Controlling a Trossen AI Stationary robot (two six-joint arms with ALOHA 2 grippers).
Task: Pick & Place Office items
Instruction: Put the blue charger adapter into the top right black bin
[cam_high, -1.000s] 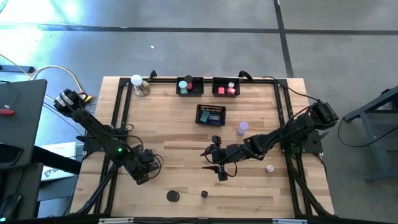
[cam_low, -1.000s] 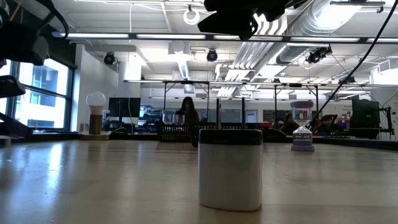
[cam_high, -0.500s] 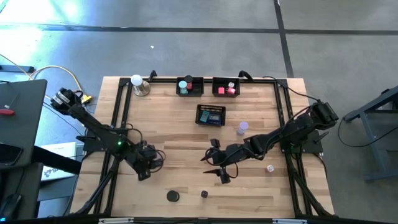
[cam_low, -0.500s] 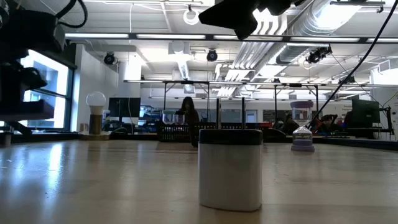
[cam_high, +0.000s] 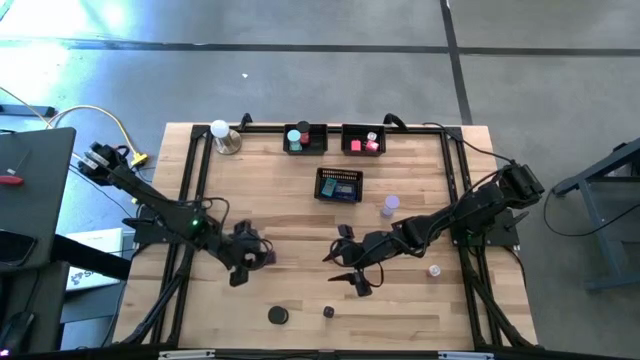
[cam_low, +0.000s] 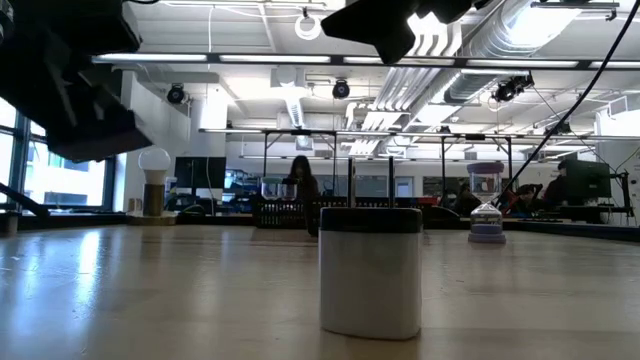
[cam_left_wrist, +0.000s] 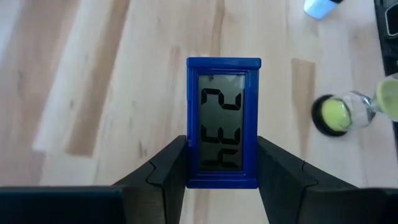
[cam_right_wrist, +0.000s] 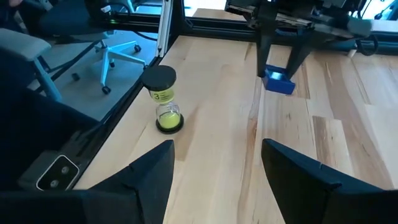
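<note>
Seen from above, the left hand (cam_high: 247, 262) sits in the lower left part of the wooden bench (cam_high: 300, 210), its fingers closed on a small blue digital clock (cam_high: 268, 257), while the right hand (cam_high: 345, 268) hovers at lower centre with its two fingers spread apart and nothing between them. Along the top edge stand a white ball lamp (cam_high: 220, 130) and two black mesh trays: one (cam_high: 305, 139) holds teal and red pieces, the other (cam_high: 362, 140) pink-red ones. A third tray (cam_high: 339, 185) at the middle holds dark blue items. A lavender sand timer (cam_high: 389, 205) stands right of centre, a small white piece (cam_high: 434, 270) lies near the right edge, and a black disc (cam_high: 278, 315) and a small dark piece (cam_high: 328, 312) lie near the bottom edge. At bench height, a white cylinder with a black cap (cam_low: 370, 270) fills the centre foreground, the lavender timer (cam_low: 486, 217) shows at right and the ball lamp (cam_low: 154, 180) at left; a person (cam_low: 301, 185) sits far behind. The left wrist view shows the blue clock (cam_left_wrist: 223, 121) clamped between the dark fingers (cam_left_wrist: 166, 171), a yellow-green sand timer (cam_left_wrist: 348, 112) standing on the wood at right. The right wrist view shows its own fingers (cam_right_wrist: 152, 171) wide apart and empty, the yellow-green timer (cam_right_wrist: 165, 99) upright at centre left, and the left hand (cam_right_wrist: 278, 65) holding the blue clock (cam_right_wrist: 278, 82) at upper centre.
</note>
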